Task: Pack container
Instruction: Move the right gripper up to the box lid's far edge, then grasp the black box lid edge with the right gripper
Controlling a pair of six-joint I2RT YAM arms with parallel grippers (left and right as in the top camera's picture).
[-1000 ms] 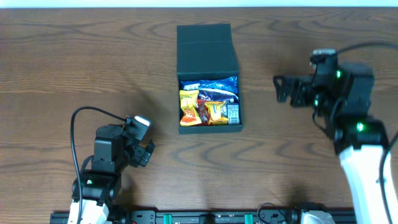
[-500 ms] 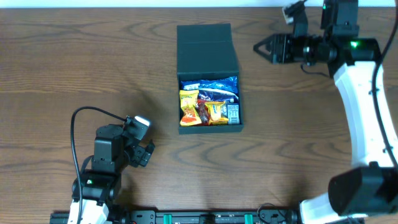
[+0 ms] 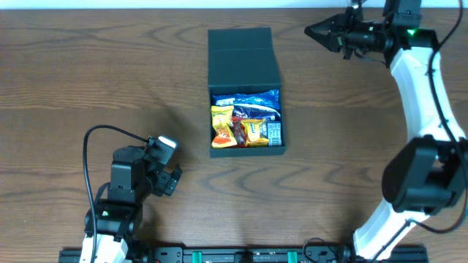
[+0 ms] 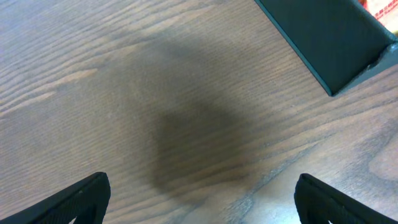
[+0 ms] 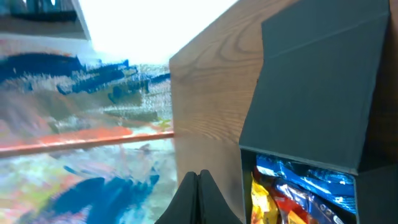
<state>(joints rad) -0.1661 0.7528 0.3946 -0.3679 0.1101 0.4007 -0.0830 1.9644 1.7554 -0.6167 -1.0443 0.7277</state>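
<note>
Up near the top middle of the overhead frame, the container [image 3: 243,58] sits on the wooden table [image 3: 73,80]. Its flap lid is folded back toward the top edge, and the open half below is stuffed with snack packets [image 3: 245,124], blue ones at the back and yellow and red ones up front. The right gripper [image 3: 313,31] is in the upper right, off to the side of the lid and not touching it. It points left with its pincer squeezed together on nothing. In its wrist view the fingers [image 5: 186,199] meet at bottom centre, with the box off to the right. The left gripper [image 3: 170,166] is way down in the lower left, well apart from the box, pincer spread wide and empty. Its wrist view has bare wood between the tips and a corner of the container at the upper right.
</note>
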